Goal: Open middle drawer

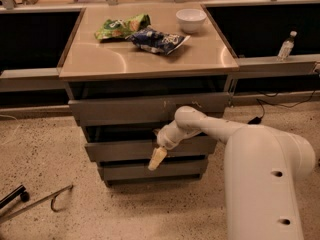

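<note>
The middle drawer [120,150] is the plain grey front of medium width, between the wider scratched top front [120,110] and the narrow bottom front [130,171]. It stands out a little further than the bottom front, under a dark gap. My gripper [157,159] hangs from the white arm [200,126], cream tip pointing down, in front of the middle drawer's front right of its middle and over its lower edge. The drawer's tray is hidden.
The cabinet's tan top [100,59] carries a green chip bag [122,26], a blue chip bag [159,39] and a white bowl [190,19]. A water bottle [285,46] stands on the right ledge. A metal hook [45,199] lies on the floor at left.
</note>
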